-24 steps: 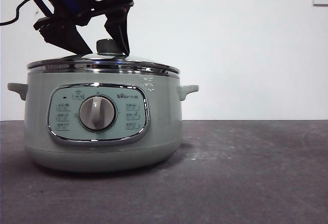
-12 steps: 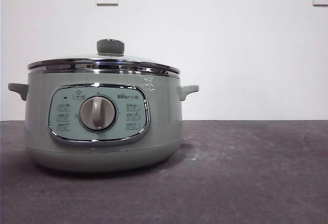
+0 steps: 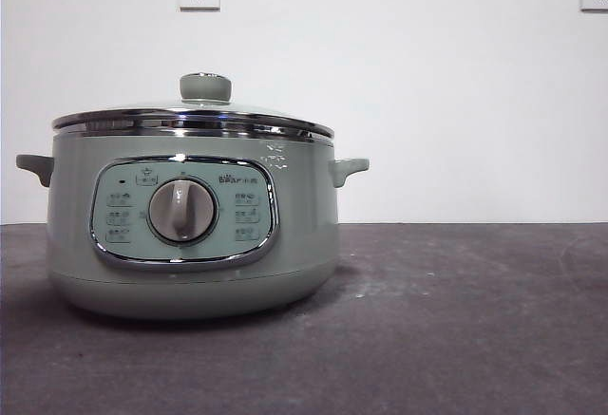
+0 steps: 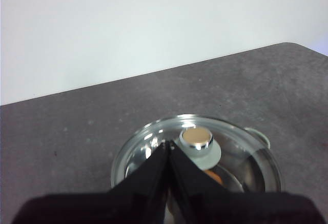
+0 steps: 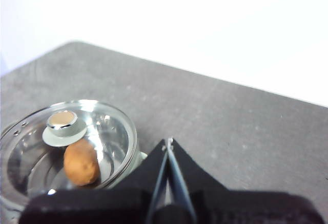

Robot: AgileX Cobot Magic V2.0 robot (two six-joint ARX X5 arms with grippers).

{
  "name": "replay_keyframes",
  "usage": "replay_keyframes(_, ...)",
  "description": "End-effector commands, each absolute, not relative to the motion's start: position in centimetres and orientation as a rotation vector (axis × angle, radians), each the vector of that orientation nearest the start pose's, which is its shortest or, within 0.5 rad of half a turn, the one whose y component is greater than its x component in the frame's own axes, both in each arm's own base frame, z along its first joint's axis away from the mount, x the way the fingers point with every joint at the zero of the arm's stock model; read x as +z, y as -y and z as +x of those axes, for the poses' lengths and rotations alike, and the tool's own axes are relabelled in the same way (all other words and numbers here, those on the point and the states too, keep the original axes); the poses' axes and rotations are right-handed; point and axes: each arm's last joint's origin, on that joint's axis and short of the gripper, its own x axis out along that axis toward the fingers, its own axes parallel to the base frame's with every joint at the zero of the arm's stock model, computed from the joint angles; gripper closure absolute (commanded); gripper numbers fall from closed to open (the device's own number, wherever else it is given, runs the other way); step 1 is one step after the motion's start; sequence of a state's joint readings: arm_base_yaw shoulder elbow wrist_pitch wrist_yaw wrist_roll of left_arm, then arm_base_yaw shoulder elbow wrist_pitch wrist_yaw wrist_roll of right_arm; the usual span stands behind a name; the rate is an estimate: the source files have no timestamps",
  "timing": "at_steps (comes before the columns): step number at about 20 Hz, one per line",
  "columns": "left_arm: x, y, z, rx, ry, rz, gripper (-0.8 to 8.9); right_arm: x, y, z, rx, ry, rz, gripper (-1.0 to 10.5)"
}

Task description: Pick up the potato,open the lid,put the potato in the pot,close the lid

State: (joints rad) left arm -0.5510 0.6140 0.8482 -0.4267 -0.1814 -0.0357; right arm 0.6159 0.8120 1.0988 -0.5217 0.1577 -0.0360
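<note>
Potato [image 5: 81, 163]: sealed under lid [image 4: 197, 149], below both narrow-shut, empty grippers, left gripper [image 4: 168, 144] and right gripper [image 5: 168, 143].
Handling: glass lid fragile, slick; grasp its knob [image 3: 205, 86].

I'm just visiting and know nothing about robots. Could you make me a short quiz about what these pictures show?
1. True or false: the lid sits on the pot.
2. Where is the potato? A) on the table B) inside the pot C) in a gripper
3. Fill in: both the left gripper and the right gripper are ____.

Key: 1 true; 2 B, seen through the glass; 3 shut, holding nothing.
</note>
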Motion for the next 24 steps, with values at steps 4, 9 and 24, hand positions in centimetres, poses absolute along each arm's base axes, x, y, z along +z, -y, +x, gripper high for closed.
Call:
replay_keyframes(4,30.0,6.2,10.4,-0.393,-0.164,-0.019,8.22,34.0,-8.1,12.3,0.456,-0.198,-0.067,9.6)
replay_keyframes(9,28.3,6.4,10.5,-0.399,-0.215,-0.01,8.17,31.7,-8.4,12.7,0.43,-0.317,-0.009,9.6)
replay_keyframes(24,26.1,6.2,10.2,-0.381,-0.435,0.083,8.16,30.7,-8.7,13.1,0.42,-0.411,-0.036,9.5)
